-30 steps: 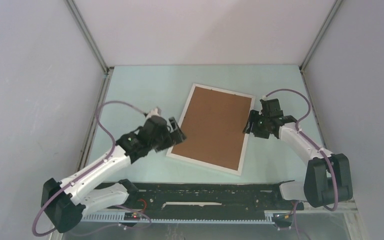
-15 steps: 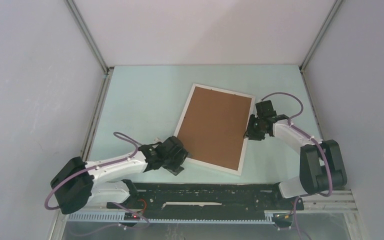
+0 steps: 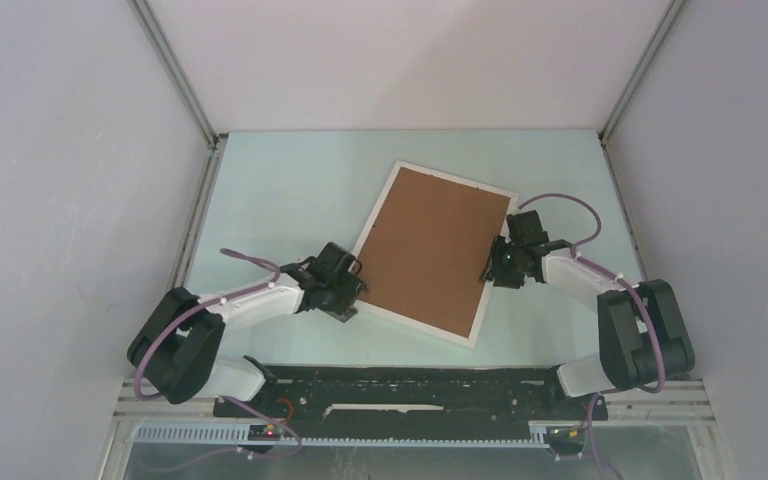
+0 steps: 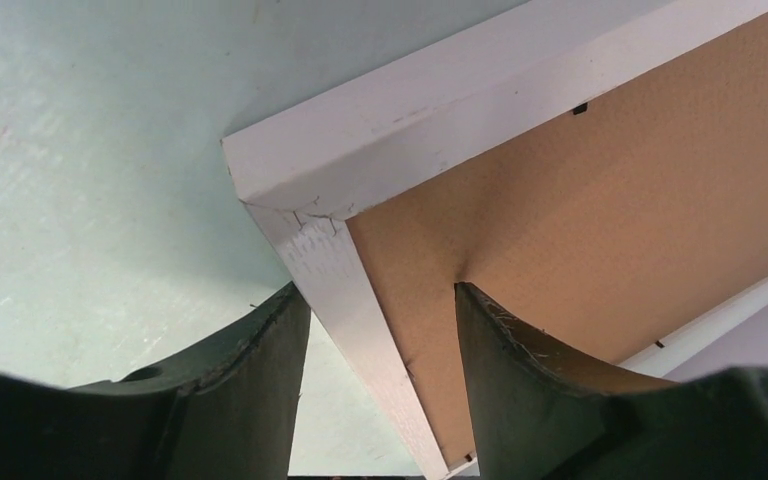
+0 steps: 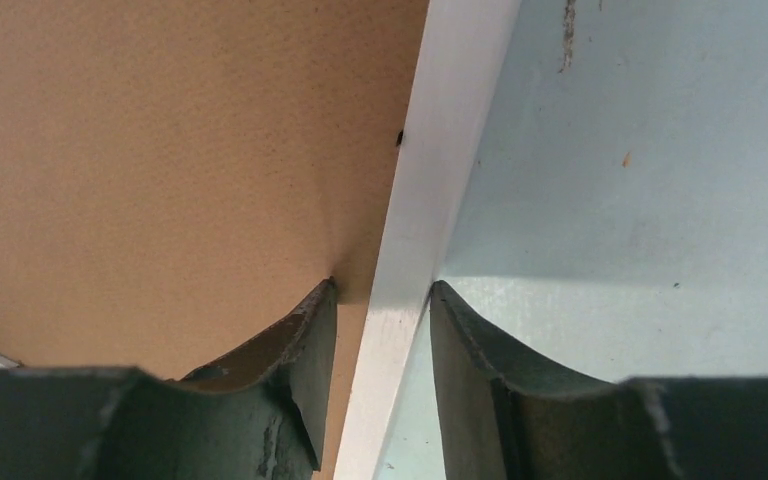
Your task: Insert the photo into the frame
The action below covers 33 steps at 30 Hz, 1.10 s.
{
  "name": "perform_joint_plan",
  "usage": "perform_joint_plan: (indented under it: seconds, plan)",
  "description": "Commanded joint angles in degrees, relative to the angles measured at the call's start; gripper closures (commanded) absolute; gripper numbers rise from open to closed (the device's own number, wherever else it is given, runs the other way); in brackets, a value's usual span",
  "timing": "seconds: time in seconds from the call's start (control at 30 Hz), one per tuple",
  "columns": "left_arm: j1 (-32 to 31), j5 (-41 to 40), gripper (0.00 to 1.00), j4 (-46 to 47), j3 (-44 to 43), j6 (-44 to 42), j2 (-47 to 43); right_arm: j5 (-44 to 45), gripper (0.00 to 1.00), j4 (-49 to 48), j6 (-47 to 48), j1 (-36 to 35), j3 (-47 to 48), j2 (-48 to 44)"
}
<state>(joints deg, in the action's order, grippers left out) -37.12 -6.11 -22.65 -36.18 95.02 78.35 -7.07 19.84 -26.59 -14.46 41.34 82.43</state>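
The white frame (image 3: 420, 327) lies face down on the pale table, its brown backing board (image 3: 430, 250) facing up. The photo is hidden. My left gripper (image 3: 348, 290) sits low at the frame's near-left corner. In the left wrist view the gripper (image 4: 378, 290) straddles the white rail (image 4: 440, 110), one fingertip against its outer edge and the other pressing on the board (image 4: 610, 200). My right gripper (image 3: 495, 268) is at the frame's right side. In the right wrist view it (image 5: 382, 285) is closing across the rail (image 5: 440, 150), with a fingertip on either side of it.
Grey walls with metal corner posts (image 3: 175, 75) enclose the table on three sides. A black rail (image 3: 410, 385) runs along the near edge between the arm bases.
The left arm dropped low and came in to the frame's near-left corner, its jaws narrowing. The right gripper is closing on the right rail. The frame has turned slightly clockwise.
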Motion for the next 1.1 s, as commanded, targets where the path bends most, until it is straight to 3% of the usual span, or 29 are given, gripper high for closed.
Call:
perform_joint_plan:
  seconds: [0.0, 0.17, 0.37, 0.5, 0.6, 0.7, 0.83, 0.9, 0.97, 1.07]
  plan:
    - [3.20, -3.73, 0.40, 1.72, -2.05, -6.99, 3.17, 0.01, 0.55, 1.51, -0.82, -1.24, -0.95, 1.70]
    - [9.76, 1.71, 0.46, 5.76, -6.85, -18.14, 9.61, -1.17, 0.77, 1.60, -5.97, -5.71, -4.06, -0.76]
    - [17.34, 8.93, 0.45, 5.27, -20.73, -39.25, 20.87, -0.90, 0.85, -3.96, -16.91, -18.51, -9.73, -5.21]
    - [21.56, 11.64, 0.41, 6.28, -25.57, -47.70, 24.09, -3.93, 0.80, -10.38, -18.55, -29.41, -10.51, -5.57]
    - [25.00, 18.78, 0.36, 11.05, -25.92, -51.81, 25.36, -7.94, 0.61, -9.11, -12.59, -31.56, -8.19, -6.90]
    - [26.78, 18.72, 0.25, 3.20, -31.40, -62.21, 26.34, -6.38, 0.36, -0.11, -4.22, -29.53, 0.10, -10.11]
    - [27.28, 15.38, 0.10, -3.17, -33.63, -69.47, 20.73, -3.18, 0.16, 6.39, 4.81, -21.06, 11.08, -11.96]
    - [27.28, 16.97, 0.01, -2.67, -31.15, -68.75, 16.12, -7.18, 0.14, 2.77, 6.87, -11.13, 13.81, -9.28]
    - [27.24, 22.05, 0.00, 0.01, -27.12, -66.31, 12.32, -9.20, 0.13, -1.55, 7.81, -1.52, 17.26, -3.33]
    - [26.12, 26.08, 0.00, 4.10, -21.40, -62.85, 8.88, -9.65, 0.13, -3.30, 10.28, 6.17, 25.30, 8.42]
